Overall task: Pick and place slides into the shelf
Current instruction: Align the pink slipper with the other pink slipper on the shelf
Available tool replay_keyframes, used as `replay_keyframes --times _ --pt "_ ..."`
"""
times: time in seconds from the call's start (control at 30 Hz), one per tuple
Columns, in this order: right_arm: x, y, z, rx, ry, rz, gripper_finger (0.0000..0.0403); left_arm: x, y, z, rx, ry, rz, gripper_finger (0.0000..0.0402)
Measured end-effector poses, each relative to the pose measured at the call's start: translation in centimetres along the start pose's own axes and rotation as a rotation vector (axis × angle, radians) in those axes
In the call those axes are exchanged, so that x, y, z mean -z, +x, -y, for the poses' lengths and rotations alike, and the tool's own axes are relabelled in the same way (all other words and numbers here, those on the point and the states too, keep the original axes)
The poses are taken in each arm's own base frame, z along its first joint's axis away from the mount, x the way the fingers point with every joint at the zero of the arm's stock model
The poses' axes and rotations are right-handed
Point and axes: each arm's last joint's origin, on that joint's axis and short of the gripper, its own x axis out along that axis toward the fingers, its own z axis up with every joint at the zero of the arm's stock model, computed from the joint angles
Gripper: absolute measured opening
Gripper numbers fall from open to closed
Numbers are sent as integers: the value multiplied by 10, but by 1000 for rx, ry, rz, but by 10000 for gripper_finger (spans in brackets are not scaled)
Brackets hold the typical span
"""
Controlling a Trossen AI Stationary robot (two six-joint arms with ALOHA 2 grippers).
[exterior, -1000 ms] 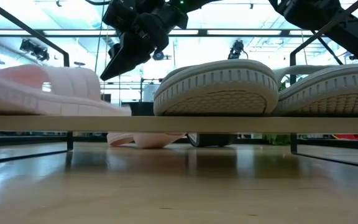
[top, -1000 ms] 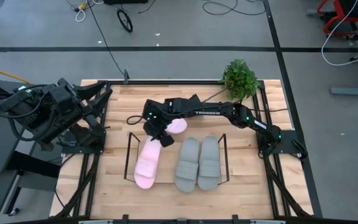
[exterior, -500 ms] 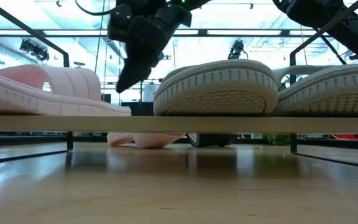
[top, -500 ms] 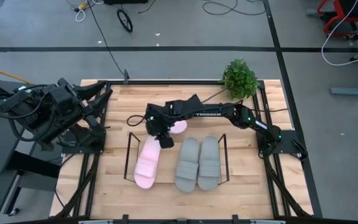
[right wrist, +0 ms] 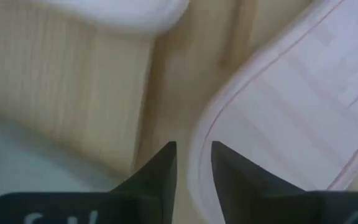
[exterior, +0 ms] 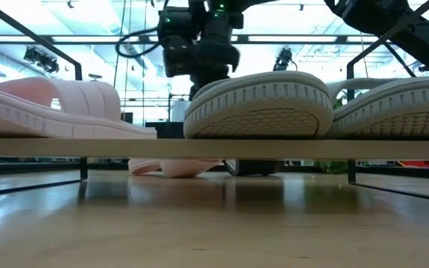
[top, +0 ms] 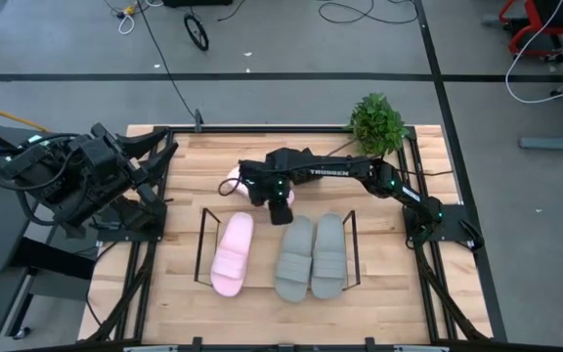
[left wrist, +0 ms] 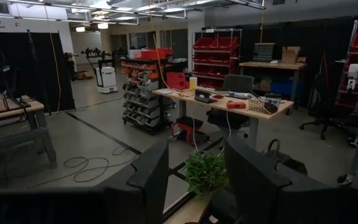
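Pink foam, the last loose slide (top: 231, 179), lies on the desk (top: 179, 161) at centre frame, just above the shelf (top: 203, 242). Above it the right gripper (top: 280, 208) hovers, jaws narrowly parted and empty. In the shelf, one pink slide (top: 231, 254) and two grey slides (top: 311, 256) lie side by side, while the left gripper (left wrist: 194, 186), jaws apart, waits at left.

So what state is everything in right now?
Pale pink foam slide: flat in the black wire shelf, left end.
Two grey foam slides: in the shelf, side by side.
Second pink slide: on the table behind the shelf, not placed.
Right hand: hovering above the second pink slide.
Left hand: open, empty, at the table's left.
Green plant: upright.
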Motion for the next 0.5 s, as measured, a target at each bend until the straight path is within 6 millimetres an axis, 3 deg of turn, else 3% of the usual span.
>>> replay_keyframes --times 0.2,0.5 --pt "10 0 -2 63 -70 -132 127 2 0 2 0 34 0 162" --pt "6 -4 -15 102 -226 -145 183 2 0 2 0 41 0 162"
